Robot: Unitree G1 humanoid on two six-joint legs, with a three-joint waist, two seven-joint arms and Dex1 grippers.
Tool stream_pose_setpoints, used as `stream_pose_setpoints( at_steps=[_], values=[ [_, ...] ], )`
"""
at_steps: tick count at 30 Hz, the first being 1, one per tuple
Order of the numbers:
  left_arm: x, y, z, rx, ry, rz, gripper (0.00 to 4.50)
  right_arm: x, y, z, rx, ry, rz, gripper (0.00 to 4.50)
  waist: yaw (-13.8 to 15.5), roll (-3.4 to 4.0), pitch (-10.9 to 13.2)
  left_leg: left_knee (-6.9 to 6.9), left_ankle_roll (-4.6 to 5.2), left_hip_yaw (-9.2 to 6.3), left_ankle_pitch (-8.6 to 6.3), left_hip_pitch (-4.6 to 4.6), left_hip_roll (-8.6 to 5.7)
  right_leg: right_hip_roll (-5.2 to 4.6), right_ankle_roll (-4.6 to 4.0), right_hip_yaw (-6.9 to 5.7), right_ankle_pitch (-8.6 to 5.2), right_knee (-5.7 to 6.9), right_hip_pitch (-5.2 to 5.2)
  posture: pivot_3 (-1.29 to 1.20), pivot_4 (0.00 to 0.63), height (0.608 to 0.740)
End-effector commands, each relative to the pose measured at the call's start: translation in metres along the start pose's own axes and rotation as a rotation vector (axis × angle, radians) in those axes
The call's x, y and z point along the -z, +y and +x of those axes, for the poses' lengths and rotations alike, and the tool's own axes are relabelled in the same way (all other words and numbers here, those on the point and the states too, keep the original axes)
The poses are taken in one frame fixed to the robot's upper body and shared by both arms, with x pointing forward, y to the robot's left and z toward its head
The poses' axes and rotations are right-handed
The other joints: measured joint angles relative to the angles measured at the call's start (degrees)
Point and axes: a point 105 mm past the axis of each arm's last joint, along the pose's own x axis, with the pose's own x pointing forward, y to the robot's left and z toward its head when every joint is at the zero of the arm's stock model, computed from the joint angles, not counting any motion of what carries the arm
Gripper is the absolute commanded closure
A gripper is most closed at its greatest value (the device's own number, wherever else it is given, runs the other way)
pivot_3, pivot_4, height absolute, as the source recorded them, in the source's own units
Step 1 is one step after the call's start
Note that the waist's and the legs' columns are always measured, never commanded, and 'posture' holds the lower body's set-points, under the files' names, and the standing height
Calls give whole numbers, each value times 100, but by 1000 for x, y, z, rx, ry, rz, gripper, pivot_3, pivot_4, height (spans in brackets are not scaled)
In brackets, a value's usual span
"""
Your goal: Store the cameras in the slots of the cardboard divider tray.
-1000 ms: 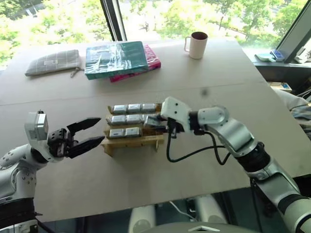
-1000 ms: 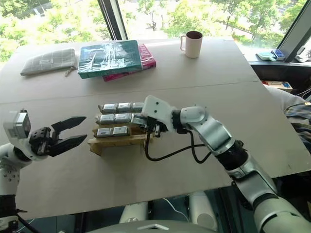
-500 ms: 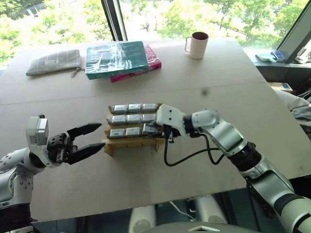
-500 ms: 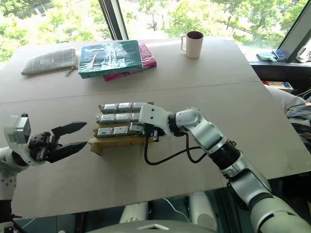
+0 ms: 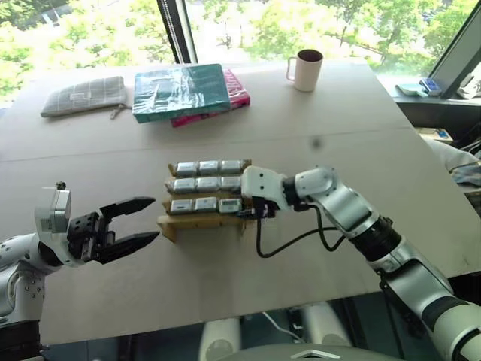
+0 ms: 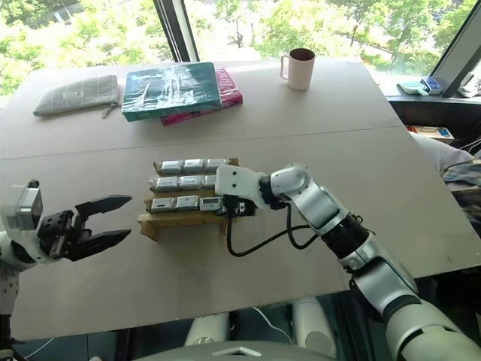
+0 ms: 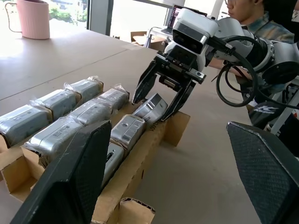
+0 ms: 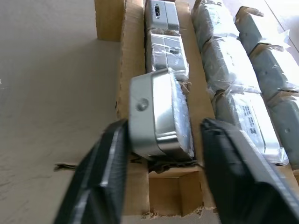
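The cardboard divider tray (image 5: pixel 199 220) stands mid-table with several silver-grey cameras (image 5: pixel 207 184) lying in its rows. My right gripper (image 5: pixel 240 207) is open at the right end of the front row. Its fingers (image 8: pixel 100 177) straddle one camera (image 8: pixel 159 114) that rests tilted in that end slot, and a small gap shows on each side. The left wrist view shows the same open right gripper (image 7: pixel 161 100) over that camera (image 7: pixel 152 107). My left gripper (image 5: pixel 143 222) hovers open and empty just left of the tray, pointing at it.
Teal and pink wrapped books (image 5: pixel 184 90), a grey pouch (image 5: pixel 83 96) and a pink mug (image 5: pixel 308 69) sit at the table's far side. My right arm's black cable (image 5: pixel 293 237) loops onto the table right of the tray. A person (image 7: pixel 252 14) sits beyond the table.
My right gripper lowered the camera into the front row's right slot and opened, letting it go. The left gripper stays open beside the tray.
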Motion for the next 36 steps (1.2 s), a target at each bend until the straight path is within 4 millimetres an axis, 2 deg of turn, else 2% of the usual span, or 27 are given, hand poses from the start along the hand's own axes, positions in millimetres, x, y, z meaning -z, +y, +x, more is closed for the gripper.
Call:
stream_pose_setpoints(
  at_steps=[1, 4, 5, 7, 9, 11, 14, 19, 25, 32, 36],
  values=[
    [-15, -5, 11, 10, -50, 37, 385, -48, -6, -31, 82, -197, -40, 684, 2, 0, 0, 0, 0, 0, 0, -2, 0, 0, 0, 0, 0, 0, -1, 0, 150, 740],
    [-17, 0, 13, -66, -93, 12, 385, -58, -6, -62, 192, -254, -39, 684, 59, 1, 1, 0, -1, 1, 0, -4, -3, -4, 1, 1, 0, -2, 1, 0, 150, 740],
    [-13, -2, 12, -69, -84, 7, 385, -56, -3, -75, 237, -263, -7, 175, 68, -3, -2, 0, -1, 1, 0, -4, -3, -4, 2, 0, 0, -4, 1, 0, 150, 740],
    [-7, -6, 11, -77, -72, -2, 385, -49, 8, -91, 302, -245, 30, 47, 104, -8, -5, -2, -1, 0, -1, 0, -2, -4, 2, 0, 0, -5, 4, 0, 150, 740],
    [-4, -6, 11, -80, -68, -16, 385, -40, 17, -95, 350, -212, 79, 47, 123, -6, -4, -5, -2, 3, -1, 3, -2, -4, 1, 1, -1, -9, 4, 0, 150, 740],
    [-1, -5, 12, -75, -62, -26, 385, -36, 24, -92, 356, -200, 115, 47, 109, -3, -2, -5, -2, 3, -1, 7, -1, -2, 1, 1, -2, -5, 2, 0, 150, 740],
    [2, -1, 13, -57, -50, -38, 385, -35, 17, -84, 353, -191, 114, 47, 89, -1, -1, -3, -1, 3, 0, 25, -1, -1, -13, 7, 7, 4, 4, 0, 150, 740],
    [-1, 4, 14, -28, -34, -29, 385, -17, 3, -62, 283, -73, -66, 47, 89, 1, 1, -2, -3, 3, -2, 63, -1, -9, -18, 2, 10, 2, 26, 0, 150, 740],
    [-5, 3, 7, -32, -12, -27, 385, -16, 6, -32, 139, -63, -195, 47, 75, -1, 1, -37, -2, 11, -1, 47, -1, -5, -18, 4, 9, -20, 20, 0, 150, 740],
    [-3, -7, -1, -54, 5, -37, 385, -22, 2, -21, 99, -103, -200, 47, 90, -1, 1, -61, -2, 11, -1, 48, -1, -2, -14, 3, 3, -30, 18, 0, 150, 740],
    [-2, -11, 0, -61, 4, -41, 385, -19, -6, -18, 125, -87, -195, 47, 116, 0, 1, -54, -2, 12, 0, 60, -1, -4, -13, 4, 2, -24, 24, 0, 150, 740]
  ],
)
